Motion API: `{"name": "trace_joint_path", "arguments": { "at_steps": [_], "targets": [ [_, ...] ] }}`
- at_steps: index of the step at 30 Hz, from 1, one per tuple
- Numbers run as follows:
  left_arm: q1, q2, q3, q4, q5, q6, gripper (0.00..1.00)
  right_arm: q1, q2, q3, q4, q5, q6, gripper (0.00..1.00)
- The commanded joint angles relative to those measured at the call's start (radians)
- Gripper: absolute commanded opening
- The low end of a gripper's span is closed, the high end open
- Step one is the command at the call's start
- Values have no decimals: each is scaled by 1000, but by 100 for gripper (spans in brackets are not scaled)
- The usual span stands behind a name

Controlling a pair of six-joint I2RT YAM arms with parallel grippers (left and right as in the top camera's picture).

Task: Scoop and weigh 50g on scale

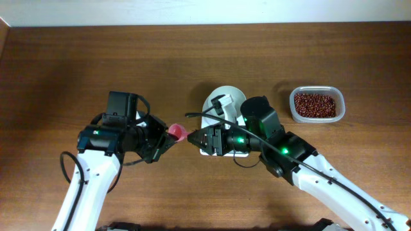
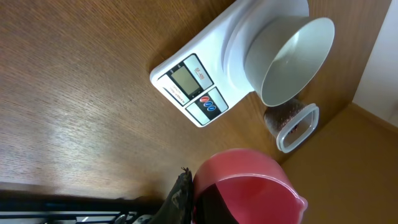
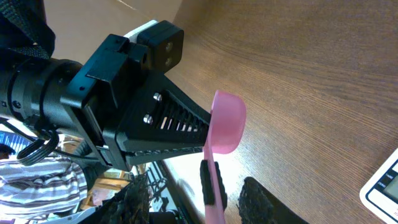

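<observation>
A pink scoop (image 1: 177, 132) hangs in the air left of the scale (image 1: 207, 149), and my left gripper (image 1: 168, 138) is shut on its cup. The left wrist view shows the empty pink cup (image 2: 249, 186) against one dark finger (image 2: 179, 196). The scoop's handle (image 3: 214, 186) runs down between the fingers of my right gripper (image 3: 196, 190). That gripper is open, with both fingers standing clear of the handle. The white scale (image 2: 199, 87) carries an empty round white bowl (image 2: 292, 59). My right arm covers most of the scale in the overhead view.
A clear plastic tub of red beans (image 1: 316, 104) sits at the right of the wooden table (image 1: 64, 64), beyond the scale. The tub (image 2: 297, 124) lies just past the bowl in the left wrist view. A corner of the scale (image 3: 385, 186) shows in the right wrist view.
</observation>
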Motion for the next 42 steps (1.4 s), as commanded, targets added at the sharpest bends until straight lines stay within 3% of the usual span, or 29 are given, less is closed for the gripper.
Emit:
{"name": "trace_joint_path", "arguments": {
  "at_steps": [1,10,33,42],
  "targets": [
    [-8,3,8,-4,10,17,0,6,7,4,-10,6,-14,47],
    [-43,3,8,-3,10,16,0,6,7,4,-9,5,-14,37],
    [-69,3,8,19,-10,17,0,6,7,4,-25,5,-10,22],
    [-69,3,8,18,-21,17,1,6,7,4,-32,5,-10,10]
  ]
}}
